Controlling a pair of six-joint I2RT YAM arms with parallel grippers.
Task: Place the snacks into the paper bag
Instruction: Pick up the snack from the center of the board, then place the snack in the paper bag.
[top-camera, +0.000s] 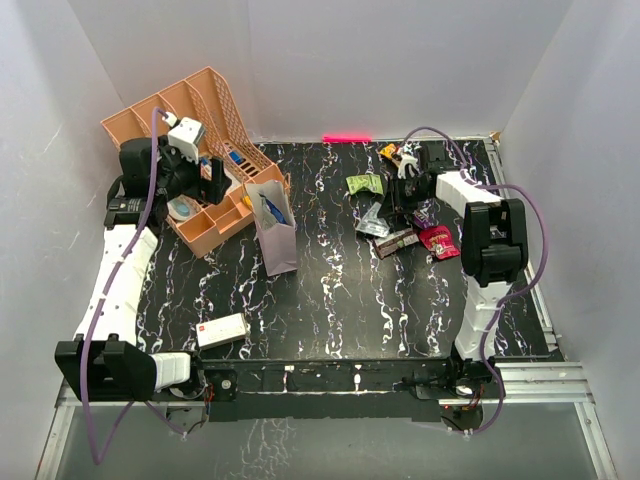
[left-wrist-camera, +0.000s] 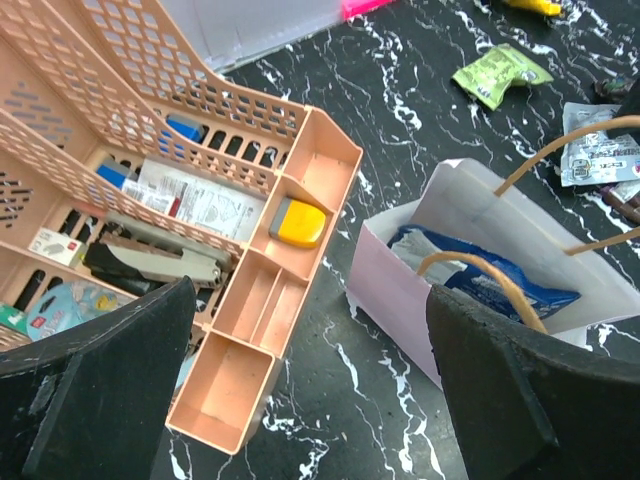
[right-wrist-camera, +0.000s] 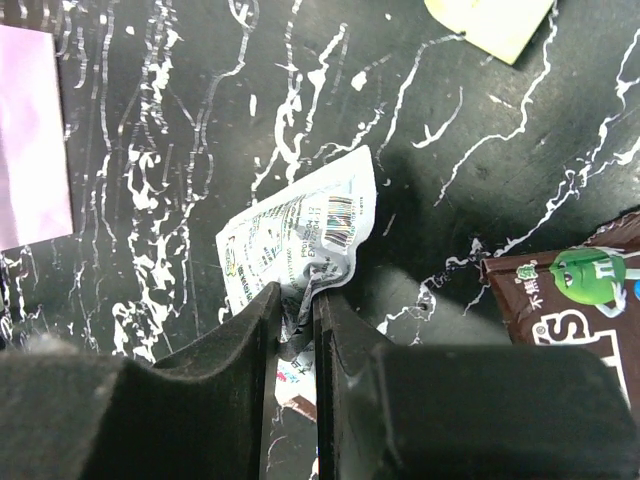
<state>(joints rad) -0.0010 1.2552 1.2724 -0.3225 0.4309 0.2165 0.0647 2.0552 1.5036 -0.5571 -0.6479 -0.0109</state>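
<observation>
The mauve paper bag (top-camera: 277, 232) (left-wrist-camera: 398, 283) stands upright left of centre, with the large blue packet (left-wrist-camera: 505, 283) inside it. My left gripper (left-wrist-camera: 310, 385) hangs open above the gap between bag and organiser, holding nothing. On the right lie loose snacks: a green packet (top-camera: 365, 184), a red one (top-camera: 440, 241), a dark brown one (top-camera: 396, 242) (right-wrist-camera: 570, 305) and a yellow-brown one (top-camera: 389, 152). My right gripper (top-camera: 392, 205) (right-wrist-camera: 297, 300) is down among them, its jaws pinched on the crumpled edge of the silver packet (right-wrist-camera: 290, 235) lying on the table.
A peach slotted organiser (top-camera: 205, 105) (left-wrist-camera: 245, 335) full of small items stands at the back left, beside the bag with a gap between them. A small white box (top-camera: 222, 330) lies near the front left. A pink marker (top-camera: 346, 138) sits at the back wall.
</observation>
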